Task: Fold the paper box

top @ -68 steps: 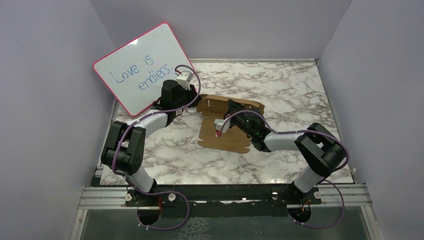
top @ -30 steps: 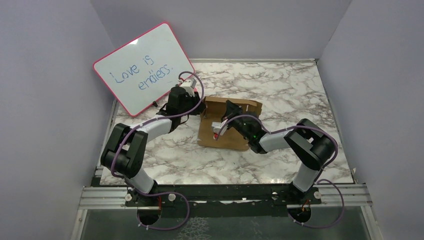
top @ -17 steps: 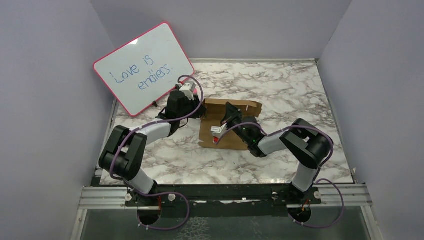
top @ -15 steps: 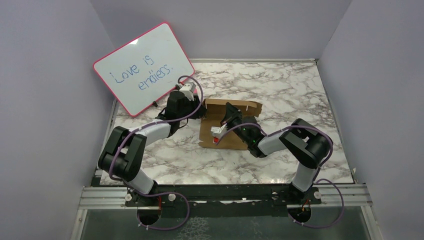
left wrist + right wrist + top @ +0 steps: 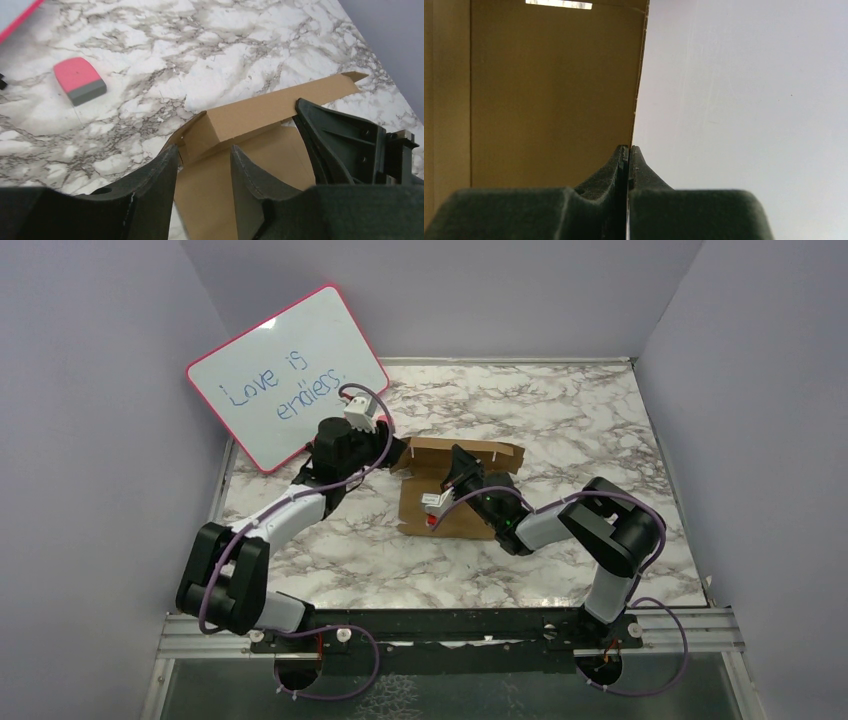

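The paper box (image 5: 455, 512) is brown cardboard lying mid-table, with its far flap (image 5: 495, 451) standing up. My right gripper (image 5: 461, 466) is shut on a raised panel of it; in the right wrist view the jaws (image 5: 628, 149) pinch the cardboard's edge (image 5: 549, 90). My left gripper (image 5: 388, 455) is open and empty just left of the box's far left corner. In the left wrist view its fingers (image 5: 202, 160) frame that corner (image 5: 260, 107) without touching it, and the right gripper (image 5: 345, 142) shows behind.
A pink-rimmed whiteboard (image 5: 285, 375) with writing leans at the back left, close behind the left arm. A pink and grey eraser (image 5: 80, 81) lies on the marble left of the box. Purple walls enclose three sides.
The left gripper has drawn back to the left, off the box's corner, and its arm has swung outward. The right gripper stays shut on the box, whose far flap stands slightly lower than 2.3 s ago.
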Robot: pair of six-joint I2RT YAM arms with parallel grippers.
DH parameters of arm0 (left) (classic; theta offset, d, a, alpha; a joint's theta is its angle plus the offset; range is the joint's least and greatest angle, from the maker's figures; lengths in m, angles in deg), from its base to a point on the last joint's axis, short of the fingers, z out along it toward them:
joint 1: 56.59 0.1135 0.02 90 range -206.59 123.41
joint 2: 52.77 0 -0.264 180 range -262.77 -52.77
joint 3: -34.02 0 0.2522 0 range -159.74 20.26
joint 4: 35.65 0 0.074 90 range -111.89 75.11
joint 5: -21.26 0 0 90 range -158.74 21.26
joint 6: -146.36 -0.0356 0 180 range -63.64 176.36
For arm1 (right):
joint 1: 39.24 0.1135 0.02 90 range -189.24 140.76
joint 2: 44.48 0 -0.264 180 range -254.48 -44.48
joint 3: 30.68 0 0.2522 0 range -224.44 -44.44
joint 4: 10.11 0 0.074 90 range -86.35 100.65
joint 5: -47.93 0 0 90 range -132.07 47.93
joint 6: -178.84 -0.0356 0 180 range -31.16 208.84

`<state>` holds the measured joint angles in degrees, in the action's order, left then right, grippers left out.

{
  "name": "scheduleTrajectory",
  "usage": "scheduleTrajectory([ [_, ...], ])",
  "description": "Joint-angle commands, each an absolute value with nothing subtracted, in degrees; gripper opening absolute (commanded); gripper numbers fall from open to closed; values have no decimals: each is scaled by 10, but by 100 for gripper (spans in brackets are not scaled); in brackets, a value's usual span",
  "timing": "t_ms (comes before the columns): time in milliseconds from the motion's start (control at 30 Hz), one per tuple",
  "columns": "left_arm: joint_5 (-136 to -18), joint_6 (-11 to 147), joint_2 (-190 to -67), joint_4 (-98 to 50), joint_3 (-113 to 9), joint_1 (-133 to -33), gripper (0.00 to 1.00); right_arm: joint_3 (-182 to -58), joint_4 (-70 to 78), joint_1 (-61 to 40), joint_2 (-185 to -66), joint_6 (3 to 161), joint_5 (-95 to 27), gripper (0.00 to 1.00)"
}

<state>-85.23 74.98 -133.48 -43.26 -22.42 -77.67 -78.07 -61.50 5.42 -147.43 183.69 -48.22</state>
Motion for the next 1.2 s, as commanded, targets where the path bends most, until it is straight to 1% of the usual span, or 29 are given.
scheduleTrajectory([
  [0,-863,726,-1288,-470,-216,-753,45,-770,-622,61,-1481,1839,-487,5],
  [200,-823,726,-1285,-509,-187,-672,43,-770,-617,61,-1478,1839,-483,5],
  [367,-865,717,-1359,-512,-208,-640,41,-770,-614,61,-1474,1836,-481,5],
  [500,-907,713,-1424,-512,-232,-640,41,-771,-612,61,-1475,1835,-481,5],
  [600,-946,713,-1451,-512,-240,-642,41,-773,-613,61,-1477,1834,-481,5],
  [800,-972,697,-1465,-512,-249,-656,41,-780,-610,61,-1477,1832,-478,5],
  [967,-1019,678,-1474,-512,-253,-677,40,-783,-610,61,-1477,1833,-478,5],
  [1167,-1037,667,-1465,-513,-244,-694,39,-787,-608,61,-1475,1833,-476,5],
])
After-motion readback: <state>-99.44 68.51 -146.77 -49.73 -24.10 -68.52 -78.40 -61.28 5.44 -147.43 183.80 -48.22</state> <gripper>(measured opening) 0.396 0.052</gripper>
